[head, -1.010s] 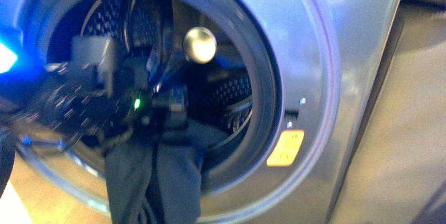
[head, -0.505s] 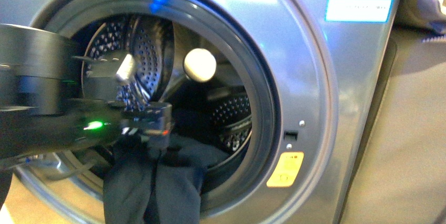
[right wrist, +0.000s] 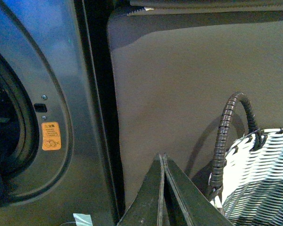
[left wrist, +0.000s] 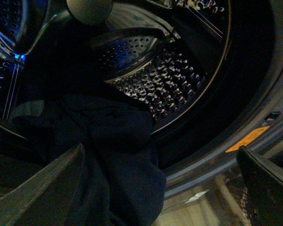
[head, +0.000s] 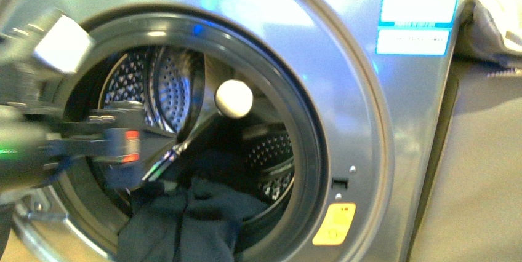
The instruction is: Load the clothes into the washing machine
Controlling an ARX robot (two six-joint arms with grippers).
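Clothes (head: 184, 219) lie half in the washer (head: 345, 90), draped over the lower rim of the porthole with part inside the drum. Left fingers (left wrist: 47, 186) are spread and empty; right fingers (right wrist: 161, 193) are pressed together. Pushing the rest in remains, I judge.

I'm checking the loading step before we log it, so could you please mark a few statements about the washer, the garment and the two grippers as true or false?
1. The dark navy garment lies fully inside the drum. False: part of it hangs out over the lower rim of the porthole ring.
2. The left gripper is open and holds nothing. True.
3. The right gripper is clamped on the garment. False: its fingers are shut on nothing, beside a white woven basket.
4. An orange sticker sits on the washing machine right of the opening. True.
5. The washer door is closed. False: the perforated drum is exposed.
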